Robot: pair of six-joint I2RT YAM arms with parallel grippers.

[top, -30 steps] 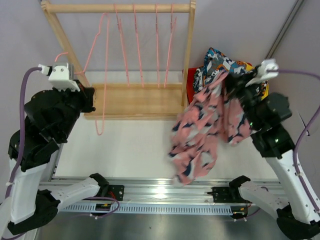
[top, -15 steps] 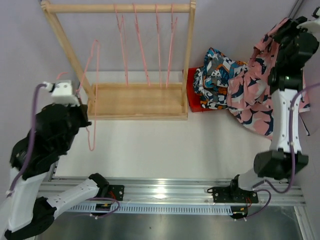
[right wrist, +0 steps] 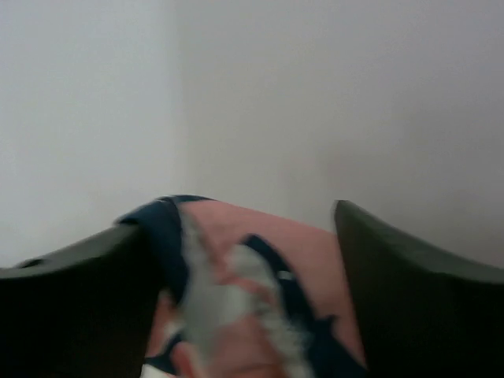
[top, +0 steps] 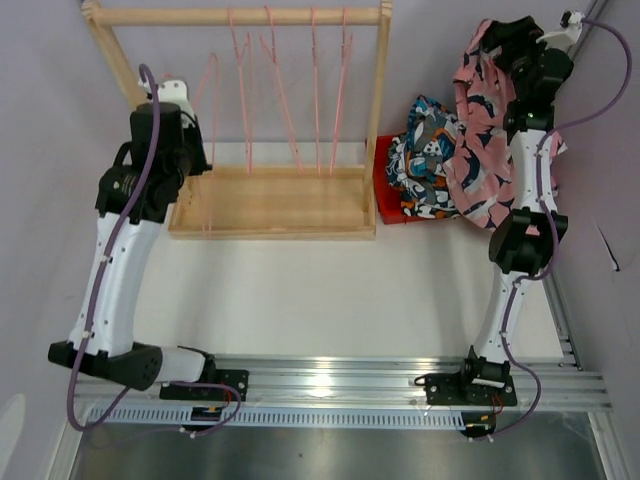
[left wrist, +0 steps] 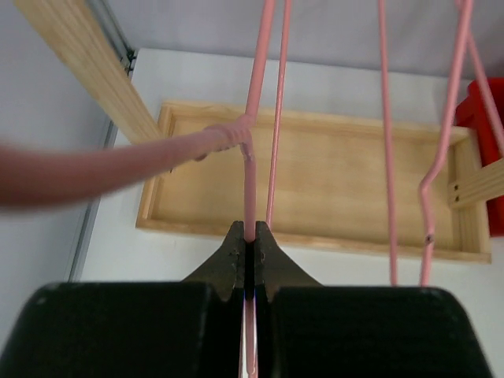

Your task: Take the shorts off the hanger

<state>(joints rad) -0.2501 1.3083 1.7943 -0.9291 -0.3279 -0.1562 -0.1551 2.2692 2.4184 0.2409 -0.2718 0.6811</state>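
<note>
My left gripper (left wrist: 250, 236) is shut on the thin wire of a bare pink hanger (left wrist: 250, 177), held up in front of the wooden rack (top: 270, 200). The same hanger (top: 208, 75) shows beside the raised left arm. The pink shorts (top: 478, 150) with dark and white marks hang in a loose drape from the raised right arm, beside the wall. My right gripper (right wrist: 240, 228) stands open, its fingers wide apart, with the blurred pink shorts (right wrist: 236, 276) lying between them.
Patterned shorts (top: 425, 150) are piled in a red bin (top: 385, 190) right of the rack. Several bare pink hangers (top: 315, 90) hang from the rack's top rail (top: 240, 15). The wall stands close behind the right arm.
The right arm swung back to the right with the pink shorts, and its jaws opened. The left arm moved the bare hanger down and sideways toward the rack.
</note>
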